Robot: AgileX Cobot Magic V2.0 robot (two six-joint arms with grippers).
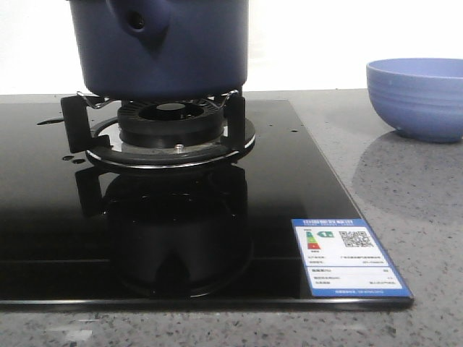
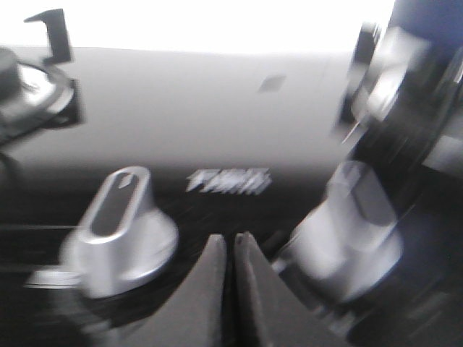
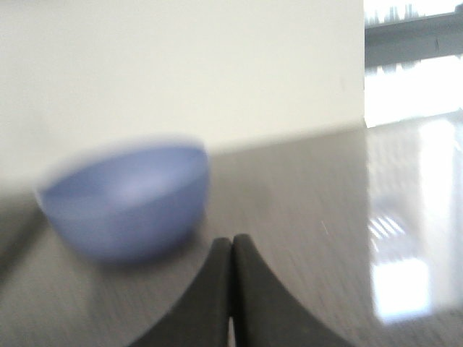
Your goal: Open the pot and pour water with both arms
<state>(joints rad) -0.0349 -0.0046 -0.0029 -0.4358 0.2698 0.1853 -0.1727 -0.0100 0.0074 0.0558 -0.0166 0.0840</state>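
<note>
Sitting on the burner point(image 1: 170, 134) of a black glass cooktop point(image 1: 304, 181), that dark navy pot point(image 1: 163, 43), upright, long axis straight up, side lug facing the front camera. Top cropped out of the front view, so can't tell about a lid.

Left gripper point(image 2: 233, 249): tips pressed together, nothing between them. Hanging low over the cooktop's front edge between 2 silver knobs, 1 knob point(image 2: 123, 228) off one side of the tips and the other knob point(image 2: 354, 231) off the other. Pot showing only as a dark blue sliver beyond the second knob, so ahead of the tips and off to that side. Pretty blurry though.

Right gripper point(image 3: 231, 249): also closed tight, empty. Ahead of those tips just a periwinkle bowl point(image 3: 126, 199) on the grey counter point(image 3: 304, 217), no pot in sight.

So probably the left arm nearer the pot. Guessing neither has started the reach yet, and both need to spread open first.
</note>
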